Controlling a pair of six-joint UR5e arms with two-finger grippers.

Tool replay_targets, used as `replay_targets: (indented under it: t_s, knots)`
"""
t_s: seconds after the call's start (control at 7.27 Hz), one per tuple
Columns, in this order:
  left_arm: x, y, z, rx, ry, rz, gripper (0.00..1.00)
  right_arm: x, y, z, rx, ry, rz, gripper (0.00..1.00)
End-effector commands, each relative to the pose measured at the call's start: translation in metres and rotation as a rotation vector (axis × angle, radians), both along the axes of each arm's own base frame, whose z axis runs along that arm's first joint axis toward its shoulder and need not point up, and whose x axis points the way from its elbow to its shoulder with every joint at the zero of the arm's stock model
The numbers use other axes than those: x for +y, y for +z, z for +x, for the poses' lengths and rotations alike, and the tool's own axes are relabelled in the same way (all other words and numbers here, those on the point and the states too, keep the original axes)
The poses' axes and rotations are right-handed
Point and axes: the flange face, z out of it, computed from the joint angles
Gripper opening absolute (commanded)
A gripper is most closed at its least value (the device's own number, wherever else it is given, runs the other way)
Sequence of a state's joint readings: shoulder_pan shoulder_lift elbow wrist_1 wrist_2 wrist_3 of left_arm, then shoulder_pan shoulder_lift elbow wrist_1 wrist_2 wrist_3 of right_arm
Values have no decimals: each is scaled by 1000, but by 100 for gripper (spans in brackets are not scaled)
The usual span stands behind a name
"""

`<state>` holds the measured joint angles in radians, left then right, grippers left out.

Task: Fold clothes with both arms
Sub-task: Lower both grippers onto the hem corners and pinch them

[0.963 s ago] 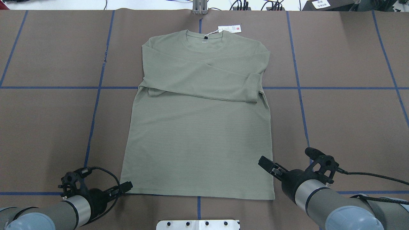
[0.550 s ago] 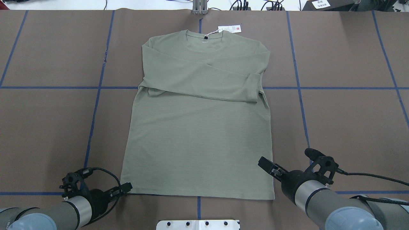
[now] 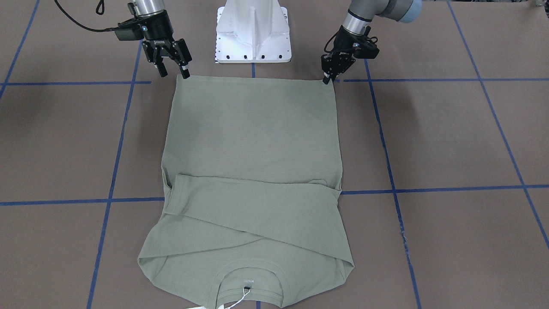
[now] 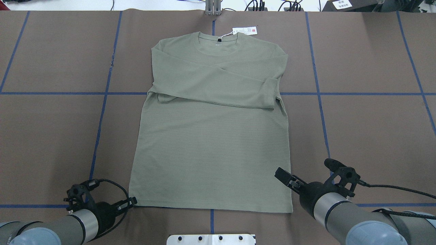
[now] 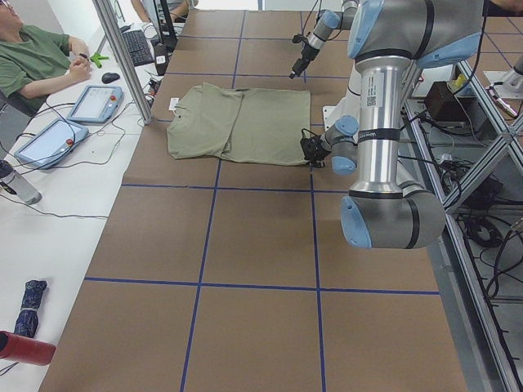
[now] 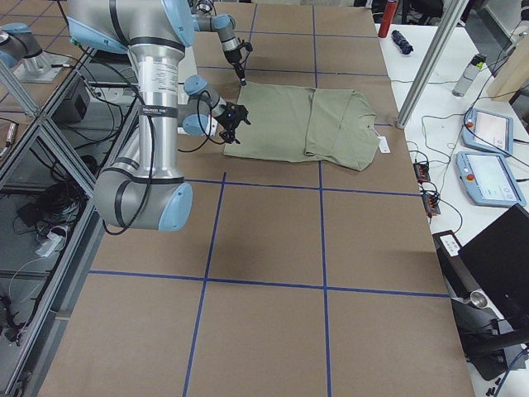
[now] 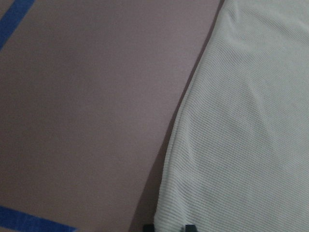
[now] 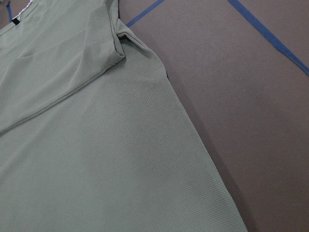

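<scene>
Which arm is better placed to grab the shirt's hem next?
Left. The left gripper sits low at the sage-green shirt hem corner, straddling its edge; the right gripper hovers open, higher above its corner.

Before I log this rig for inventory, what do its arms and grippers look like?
The left arm and right arm are silver-grey jointed tubes with light-blue joint caps. The left gripper and right gripper are black, two-fingered, with black cables alongside.

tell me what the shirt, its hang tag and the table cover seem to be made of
Shirt: soft matte knit fabric, likely cotton or a blend; fine ribs show close up.
Hang tag: white paper or card, flat with crisp edges.
Table cover: probably matte brown paper; no sheen, lies flat.
</scene>
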<state>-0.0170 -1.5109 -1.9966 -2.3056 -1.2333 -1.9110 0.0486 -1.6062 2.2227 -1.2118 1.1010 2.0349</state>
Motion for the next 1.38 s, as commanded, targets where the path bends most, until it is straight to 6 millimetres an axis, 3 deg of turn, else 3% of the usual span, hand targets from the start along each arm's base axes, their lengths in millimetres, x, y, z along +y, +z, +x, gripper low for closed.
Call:
replay_targets:
  t_s: [0.0, 0.28, 0.55, 0.83, 1.24]
  knots:
    - [0, 0, 0, -1, 1, 1, 0, 2, 6, -5, 10, 8, -1, 96]
    - [-1, -12, -1, 25, 0, 1, 0, 13, 17, -13, 12, 19, -33, 89]
    - [-4, -31, -11, 66, -6, 1, 0, 36, 34, -20, 50, 19, -41, 93]
    - [-8, -37, -15, 80, -19, 4, 0, 51, 37, -24, 55, -1, -31, 100]
    - [-12, -50, -23, 106, -57, 21, 0, 71, 44, -34, 48, -14, -58, 93]
